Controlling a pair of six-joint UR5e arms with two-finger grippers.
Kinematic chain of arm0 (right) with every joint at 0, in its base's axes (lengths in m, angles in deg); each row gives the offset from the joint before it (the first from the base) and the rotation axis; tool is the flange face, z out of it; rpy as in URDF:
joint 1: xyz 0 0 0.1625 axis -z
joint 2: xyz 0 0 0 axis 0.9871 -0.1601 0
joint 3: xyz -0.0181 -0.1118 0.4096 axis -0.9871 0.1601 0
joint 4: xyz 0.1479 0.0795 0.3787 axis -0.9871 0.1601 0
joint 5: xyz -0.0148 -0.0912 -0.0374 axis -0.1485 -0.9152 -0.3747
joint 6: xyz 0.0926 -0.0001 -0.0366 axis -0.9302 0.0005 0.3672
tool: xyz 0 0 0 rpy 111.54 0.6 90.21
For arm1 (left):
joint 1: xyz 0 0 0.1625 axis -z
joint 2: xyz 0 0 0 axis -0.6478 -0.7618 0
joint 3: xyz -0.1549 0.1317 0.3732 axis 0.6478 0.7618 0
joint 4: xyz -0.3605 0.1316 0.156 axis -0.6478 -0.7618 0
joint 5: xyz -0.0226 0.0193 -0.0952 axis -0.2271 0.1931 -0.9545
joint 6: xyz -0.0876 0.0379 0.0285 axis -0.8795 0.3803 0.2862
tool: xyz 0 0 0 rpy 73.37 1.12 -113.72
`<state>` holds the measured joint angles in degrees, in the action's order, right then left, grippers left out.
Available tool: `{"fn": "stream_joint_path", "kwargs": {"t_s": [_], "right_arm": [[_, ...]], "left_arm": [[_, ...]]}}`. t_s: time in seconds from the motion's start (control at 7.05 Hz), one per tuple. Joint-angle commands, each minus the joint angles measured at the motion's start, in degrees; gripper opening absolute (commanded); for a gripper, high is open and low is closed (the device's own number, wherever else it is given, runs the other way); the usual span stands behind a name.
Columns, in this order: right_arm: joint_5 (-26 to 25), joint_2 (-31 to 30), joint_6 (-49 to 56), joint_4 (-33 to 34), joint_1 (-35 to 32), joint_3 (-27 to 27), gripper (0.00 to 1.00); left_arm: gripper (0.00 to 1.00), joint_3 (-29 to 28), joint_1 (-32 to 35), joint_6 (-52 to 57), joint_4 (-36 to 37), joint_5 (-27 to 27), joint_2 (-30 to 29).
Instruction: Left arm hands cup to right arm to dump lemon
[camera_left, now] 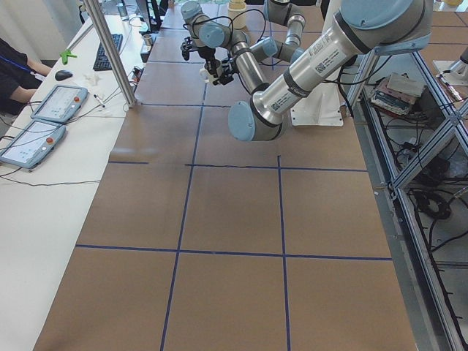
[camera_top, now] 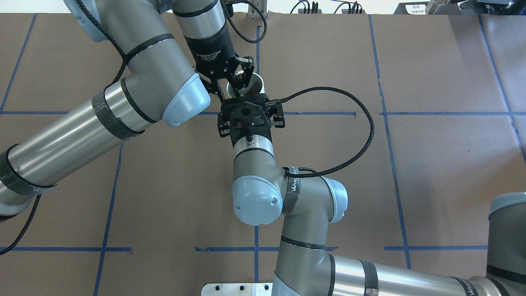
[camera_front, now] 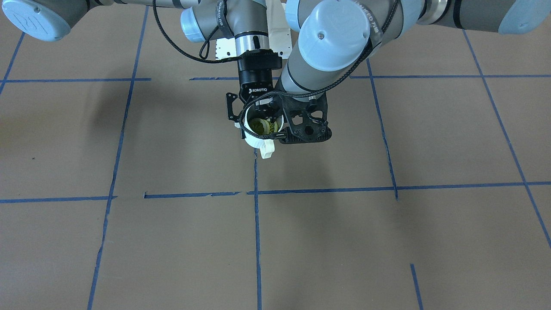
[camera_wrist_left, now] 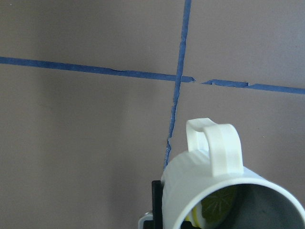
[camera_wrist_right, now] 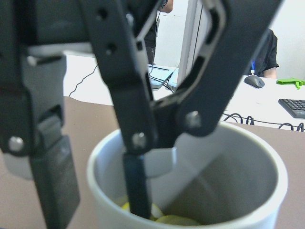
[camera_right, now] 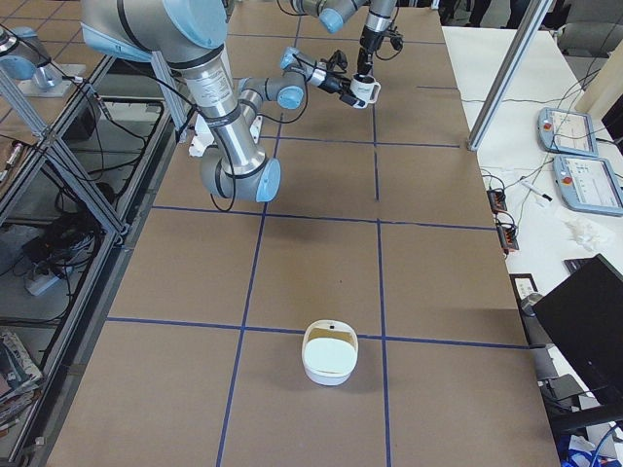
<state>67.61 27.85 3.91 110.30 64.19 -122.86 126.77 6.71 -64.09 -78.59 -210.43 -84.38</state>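
The cream-white cup (camera_front: pixel 254 140) hangs above the table, handle pointing away from the robot. It also shows in the overhead view (camera_top: pixel 257 84) and the left wrist view (camera_wrist_left: pixel 190 191). Lemon slices (camera_front: pixel 259 125) lie inside it, also seen from the left wrist (camera_wrist_left: pixel 217 207). My left gripper (camera_front: pixel 277 134) points straight down and is opening to let go of the cup's wall, one finger inside and one outside, as the right wrist view (camera_wrist_right: pixel 97 191) shows. My right gripper (camera_front: pixel 259 116) reaches in at a slant from the robot's side, a finger on either side of the cup. I cannot tell whether its pads press the cup.
A cream bowl (camera_right: pixel 331 355) stands on the table far toward my right end. Blue tape lines grid the brown table (camera_front: pixel 172 241). Both arms' wrists crowd the space around the cup. A metal post (camera_left: pixel 110 51) and the operators' desk run along the far edge.
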Motion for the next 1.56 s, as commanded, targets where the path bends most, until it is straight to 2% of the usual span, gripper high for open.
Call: {"fn": "stream_joint_path", "kwargs": {"t_s": [0.0,0.28,0.43,0.71,0.99,1.28,1.42], "right_arm": [[0.0,-0.4,0.0,0.0,0.2,0.0,0.03],[0.3,-0.9,0.0,0.0,0.4,-0.1,0.03],[1.6,-1.5,-0.1,0.0,0.3,-0.8,0.02],[5.7,-8.2,0.5,-0.1,-0.5,-10.7,0.03],[5.7,-11.7,0.2,-0.1,-1.7,-15.2,0.02],[5.7,-21.8,-0.2,0.0,-2.9,-25.2,0.0],[5.8,-26.0,-0.9,-0.1,-4.2,-27.6,0.0]], "left_arm": [[1.0,2.5,1.5,-0.4,2.4,-0.2,0.0],[1.0,5.3,4.9,-0.2,5.4,-0.2,0.1],[1.0,7.0,7.6,0.7,5.6,-0.2,2.5],[1.0,10.6,11.9,12.5,5.7,-0.1,11.9],[1.0,12.0,18.1,27.1,5.7,1.6,20.2],[1.0,12.0,24.8,44.1,5.6,2.3,26.9],[1.0,12.0,26.3,50.4,5.1,2.3,31.1]]}}
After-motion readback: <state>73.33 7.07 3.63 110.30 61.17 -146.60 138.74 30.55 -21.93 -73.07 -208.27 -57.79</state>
